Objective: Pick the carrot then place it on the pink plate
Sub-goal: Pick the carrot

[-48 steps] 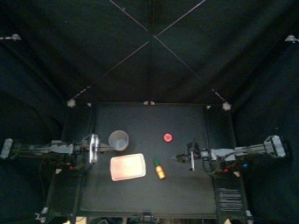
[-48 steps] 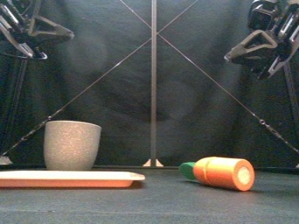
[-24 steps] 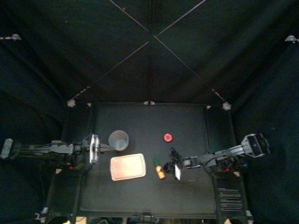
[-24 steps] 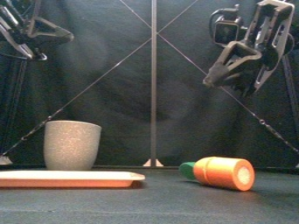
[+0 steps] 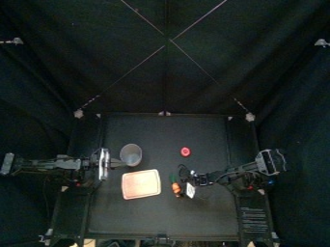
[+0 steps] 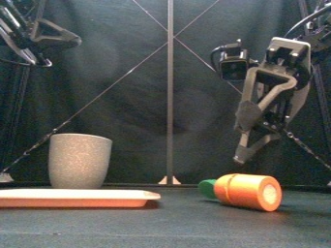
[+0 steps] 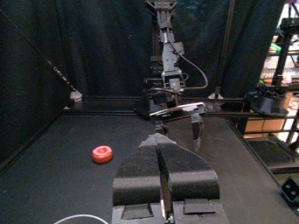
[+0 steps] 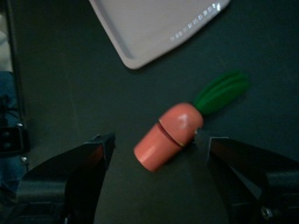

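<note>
Left arm: extended low along the left side of the bench (image 5: 213, 133), level with the grey cup (image 5: 130, 152). The left end effector (image 7: 163, 144) is clenched on nothing, its jaws pressed flat together; it sits just left of the cup and clear of it.

The pink plate (image 5: 141, 183) lies flat toward the front of the bench, directly in front of the cup, with nothing on it. A small red round toy (image 5: 186, 151) lies further back, near mid-bench.

Right arm: reaches in from the right edge, pitched forward and down, wrist angled toward the plate. The right end effector (image 6: 243, 155) is released, jaws spread wide.

Visibility: from above, the right end effector covers part of the carrot (image 6: 243, 190), but its orange body still shows. The left arm is cut off at the front view's top left corner.

Carrot: lies on its side on the bench, just right of the plate and not touching it, green top toward the back of the bench. The right end effector hangs directly above it. In the right wrist view the carrot lies between the two spread jaws, and neither touches it.
</note>
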Motion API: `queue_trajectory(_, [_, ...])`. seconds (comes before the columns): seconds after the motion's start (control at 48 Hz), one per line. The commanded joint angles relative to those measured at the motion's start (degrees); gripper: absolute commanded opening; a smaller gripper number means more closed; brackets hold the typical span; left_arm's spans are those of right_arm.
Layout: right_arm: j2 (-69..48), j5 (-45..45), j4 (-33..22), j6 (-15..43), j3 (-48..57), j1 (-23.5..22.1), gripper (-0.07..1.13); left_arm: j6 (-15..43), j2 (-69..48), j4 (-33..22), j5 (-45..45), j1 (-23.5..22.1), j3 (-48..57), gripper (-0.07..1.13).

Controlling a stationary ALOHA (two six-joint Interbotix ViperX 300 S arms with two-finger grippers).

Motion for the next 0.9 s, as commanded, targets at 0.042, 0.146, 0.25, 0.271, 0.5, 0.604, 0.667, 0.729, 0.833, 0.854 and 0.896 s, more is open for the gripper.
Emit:
queue_trajectory(0.042, [0.6,2.1,1.5,0.1,-1.6,-0.5,1.05,0.0,0.0,0.1,-0.3,-0.1,-1.1,-0.02])
queue_trajectory(0.146, [3.1,3.0,1.9,0.0,-3.3,-0.5,1.05,0.0,0.0,0.1,-0.3,-0.1,-1.1,-0.02])
queue_trajectory(0.25, [5.4,4.2,1.8,-0.1,-5.6,-0.4,1.05,0.0,0.0,0.1,-0.3,-0.1,-1.1,-0.02])
queue_trajectory(0.271, [5.9,4.5,1.8,-0.1,-6.1,-0.4,1.05,0.0,-0.1,0.2,-0.2,-0.2,-1.1,-0.02])
queue_trajectory(0.5, [9.6,9.8,1.7,-0.1,-10.4,-0.2,1.05,0.0,0.0,0.2,-0.3,-0.2,-1.2,-0.02])
queue_trajectory(0.604, [10.7,10.3,1.6,-0.1,-11.4,-0.2,1.05,0.0,0.0,0.2,-0.3,-0.2,-1.2,-0.02])
queue_trajectory(0.667, [11.6,10.4,1.6,-0.1,-12.0,-0.2,1.05,0.0,0.0,0.2,-0.2,-0.2,-1.2,-0.02])
queue_trajectory(0.729, [12.4,10.5,1.7,-0.1,-12.4,-0.1,1.04,0.0,0.0,0.2,-0.3,-0.2,-1.2,-0.02])
queue_trajectory(0.833, [13.6,10.6,1.7,-0.1,-13.1,-0.1,1.04,0.0,0.0,0.2,-0.2,-0.2,-1.2,-0.02])
queue_trajectory(0.854, [13.8,10.6,1.7,-0.1,-13.2,0.0,1.04,0.0,0.0,0.2,-0.2,-0.2,-1.2,-0.02])
queue_trajectory(0.896, [14.2,10.7,1.6,-0.1,-13.6,0.1,1.04,0.0,0.0,0.2,-0.3,-0.2,-1.2,-0.02])
